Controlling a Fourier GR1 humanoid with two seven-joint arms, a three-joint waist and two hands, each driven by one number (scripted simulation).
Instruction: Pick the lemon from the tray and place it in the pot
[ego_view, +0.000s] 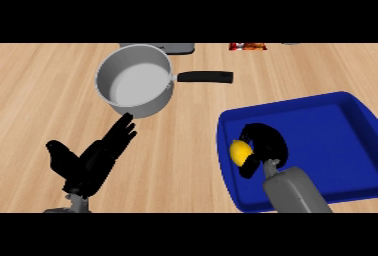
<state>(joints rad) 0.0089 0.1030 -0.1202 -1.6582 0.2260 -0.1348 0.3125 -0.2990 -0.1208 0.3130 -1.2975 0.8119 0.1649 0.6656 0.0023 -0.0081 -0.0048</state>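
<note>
In the tray, robot hand around lemon

No readable text, label or number on anything in view.

A light wooden counter – at its far edge, a dark grey object and a red-orange packet.

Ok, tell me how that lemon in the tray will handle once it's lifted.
The lemon looks rounded and smooth, so it may roll if released on the flat blue tray. It seems small and probably light, since the right hand curls round most of it. It likely keeps its shape when held.
</note>
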